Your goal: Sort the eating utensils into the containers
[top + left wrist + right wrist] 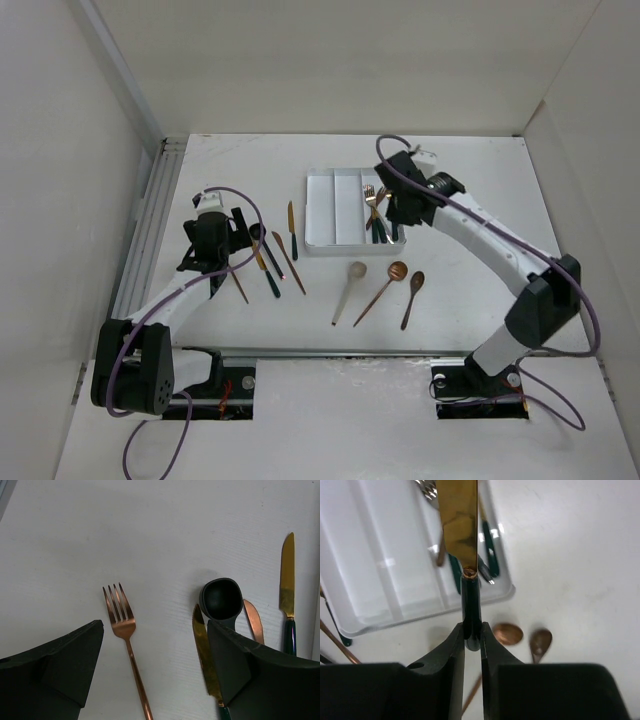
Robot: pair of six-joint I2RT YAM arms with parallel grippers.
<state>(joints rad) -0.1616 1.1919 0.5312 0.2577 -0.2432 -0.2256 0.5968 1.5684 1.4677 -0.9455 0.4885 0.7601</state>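
My right gripper [472, 632] is shut on the dark handle of a gold knife [457, 525] and holds it above the right end of the white tray [395, 580]. In the top view this gripper [393, 212] is over the tray's right compartment [378, 215], which holds several forks. My left gripper [155, 655] is open above the table, with a copper fork [122, 625] lying between its fingers. A gold knife [204, 650], a black spoon [221, 599] and another gold knife [287, 580] lie by its right finger [250, 675]. In the top view the left gripper [212, 250] is left of the tray.
A cream spoon [350, 290], a copper spoon [385, 288] and a brown spoon [413, 297] lie in front of the tray [322, 210]. Several utensils [275, 255] lie left of the tray. White walls enclose the table on three sides.
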